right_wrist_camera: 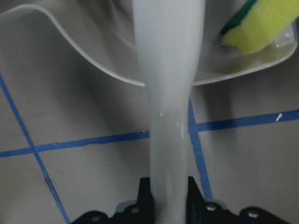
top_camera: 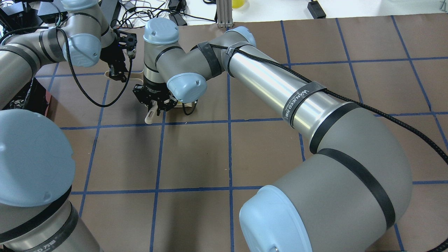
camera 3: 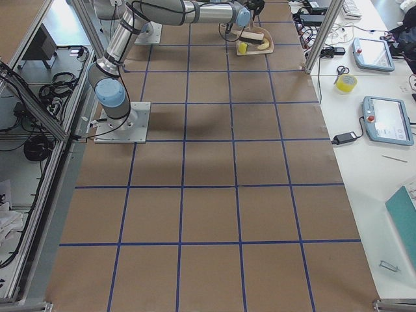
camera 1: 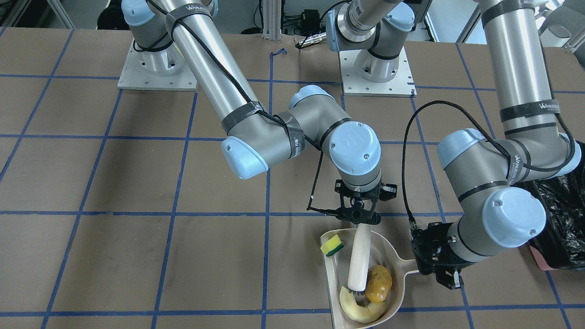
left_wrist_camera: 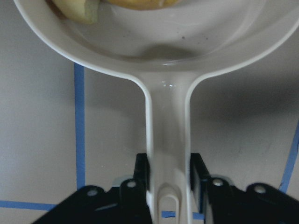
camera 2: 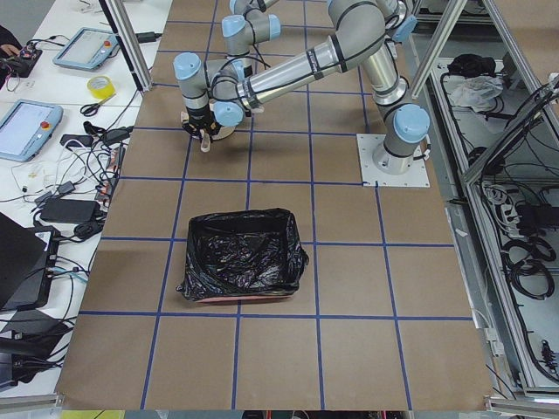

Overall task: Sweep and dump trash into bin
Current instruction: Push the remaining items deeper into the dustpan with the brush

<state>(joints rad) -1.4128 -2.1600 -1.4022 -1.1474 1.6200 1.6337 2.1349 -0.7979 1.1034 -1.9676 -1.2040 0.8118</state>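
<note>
1. The left gripper (left_wrist_camera: 169, 184) is clamped on the end of the beige dustpan's (camera 1: 336, 269) handle, with one finger on each side of it.
2. The right gripper (right_wrist_camera: 168, 198) is closed around the top of the white brush (camera 1: 359, 256). The brush slants down into the dustpan, and its bristle end is deep in the pan.
3. All the trash lies inside the dustpan.
   - The yellow-and-green sponge (camera 1: 332, 245) sits in the dustpan corner nearest the right gripper, just beside the brush.
   - The orange-brown potato lump (camera 1: 378, 283) rests between the brush's bristles and the dustpan's handle-side wall.
   - The cream crescent slice (camera 1: 361, 311) curls along the dustpan wall farthest from the right gripper. It touches the bristles and the lump.
4. The bin (camera 2: 243, 257), lined with a black bag, stands apart from the dustpan, out past its handle end.
5. The dustpan sits over the brown table (camera 1: 137, 183), which is gridded with blue tape.
</note>
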